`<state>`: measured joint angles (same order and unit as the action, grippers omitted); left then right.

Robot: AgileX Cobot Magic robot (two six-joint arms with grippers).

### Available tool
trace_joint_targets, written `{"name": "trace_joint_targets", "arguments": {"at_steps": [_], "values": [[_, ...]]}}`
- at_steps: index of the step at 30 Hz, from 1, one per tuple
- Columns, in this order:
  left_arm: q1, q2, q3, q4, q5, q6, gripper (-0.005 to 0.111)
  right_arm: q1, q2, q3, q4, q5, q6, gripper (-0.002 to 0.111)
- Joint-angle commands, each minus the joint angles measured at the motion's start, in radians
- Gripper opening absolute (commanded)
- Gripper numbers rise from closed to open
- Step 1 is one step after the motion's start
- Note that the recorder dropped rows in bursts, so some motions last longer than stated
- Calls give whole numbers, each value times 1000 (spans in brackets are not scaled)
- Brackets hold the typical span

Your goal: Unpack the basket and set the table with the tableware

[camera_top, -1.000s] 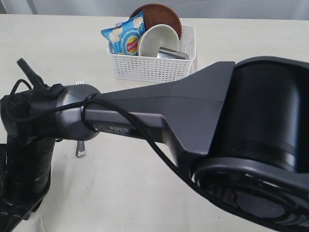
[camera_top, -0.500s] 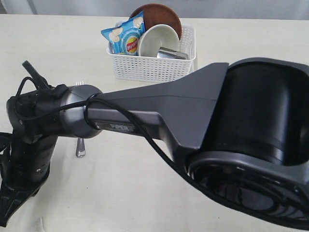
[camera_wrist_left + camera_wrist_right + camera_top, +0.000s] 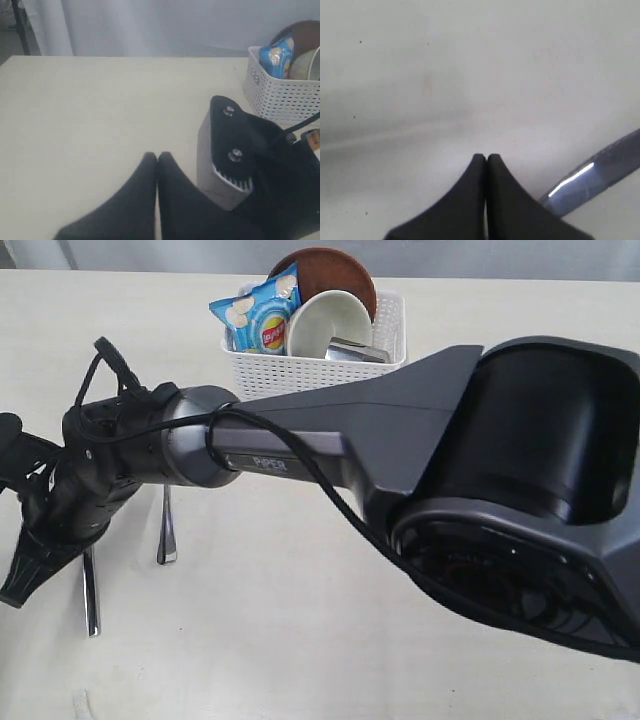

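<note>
Pretty washed-out scene, most of the colour is found in the basket

The tabletop [image 3: 300, 640] is seen as pale off-white with faint grain. The basket [image 3: 320, 380] is plain white, dotted all over with tiny holes. A bright blue chips bag [image 3: 258, 315] with a yellow-and-red logo is spotted, plus a reddish-brown plate [image 3: 335, 270], a pale grey-white bowl [image 3: 335, 325] and a shiny silver cup [image 3: 355, 352]. One cutlery piece [image 3: 166, 530] and a second cutlery piece [image 3: 91, 600] are rendered in mirror-bright steel. The arm [image 3: 400, 440] is done in dark grey, and the left claw [image 3: 157, 157] and right claw [image 3: 486, 159] are both matte black.

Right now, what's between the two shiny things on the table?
Only bare table, between the nearer steel utensil and the farther steel utensil. The exterior view shows it.
</note>
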<state>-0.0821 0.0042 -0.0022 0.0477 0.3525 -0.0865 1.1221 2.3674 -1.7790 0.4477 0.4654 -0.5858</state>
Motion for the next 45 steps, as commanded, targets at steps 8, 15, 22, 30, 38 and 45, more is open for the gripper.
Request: {"name": "trace_joint_targets", "arguments": {"at_steps": [8,15,22,30,38,45], "values": [[3,-4,2,8,-10,4,0,-51,119,-219,-6,98,35,0],[3,-4,2,8,-10,4,0,-95,129,-236,-123,147,140,0],[3,-4,2,8,-10,4,0,-122,129,-236,-145,183,162,0],[3,-4,2,8,-10,4,0,-118,104,-236,-131,235,145,0],[3,-4,2,8,-10,4,0,-118,14,-236,-129,382,140,0],[3,-4,2,8,-10,4,0,-120,27,-205,-163,519,175,0]]}}
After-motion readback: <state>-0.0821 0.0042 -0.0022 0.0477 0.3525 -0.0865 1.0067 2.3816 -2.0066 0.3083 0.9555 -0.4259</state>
